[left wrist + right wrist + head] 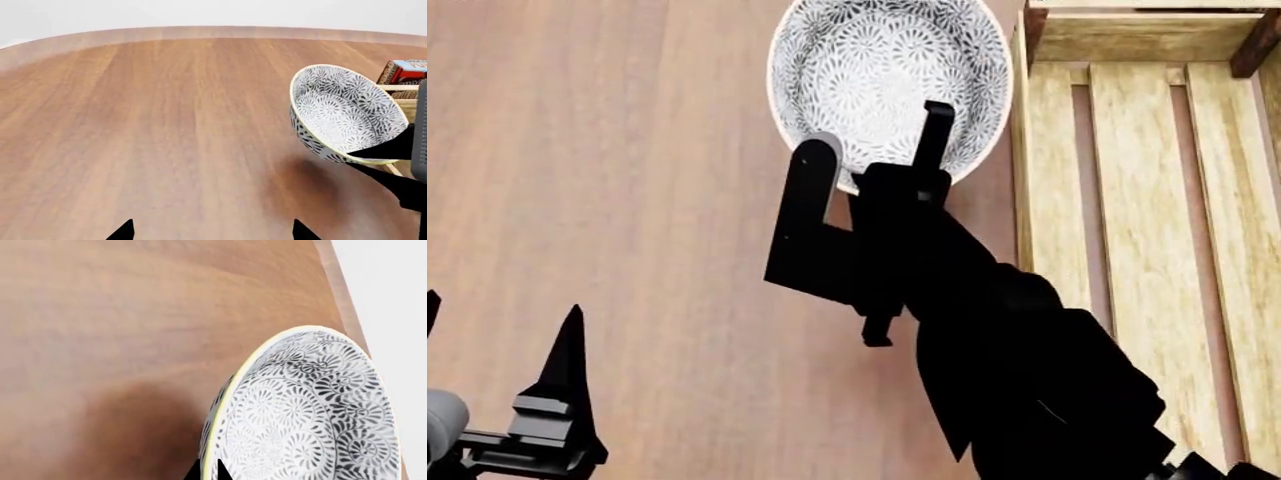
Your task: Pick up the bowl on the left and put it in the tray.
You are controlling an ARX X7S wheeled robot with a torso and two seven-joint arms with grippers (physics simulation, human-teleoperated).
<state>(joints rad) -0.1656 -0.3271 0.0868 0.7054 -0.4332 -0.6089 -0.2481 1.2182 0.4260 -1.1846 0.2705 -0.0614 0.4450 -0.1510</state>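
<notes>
1. Right black gripper (878, 150) pinches the near rim of the small round white ceramic bowl with grey-blue floral pattern (888, 70), one finger (934, 125) inside the bowl and the other outside the wall.
2. Seen from the left wrist camera, the bowl (343, 112) is tilted, its opening turned sideways, and a soft shadow lies on the wood beneath it, so it appears lifted off the surface.
3. From the head camera, the bowl sits just beside the left wall of the long rectangular light-wood slatted crate (1148, 190); its rim seems to reach that wall, though I cannot tell whether they touch.
4. That crate has low sides and a dark corner post at its far left corner, and its slatted floor shows bare planks.
5. Left black gripper (494, 340) hangs low at the near left of the head view, well apart from the bowl, its pointed fingers spread and holding nothing; the left wrist camera shows both tips (123, 231) wide apart.
6. Everything rests on or over the brown wooden table (153, 125) with a paler rounded edge.
7. Beyond the bowl in the left wrist view, a red and brown box (403, 71) lies by the crate's far end.
8. Up close, the right wrist camera shows the bowl's (313, 415) pale yellowish rim.
</notes>
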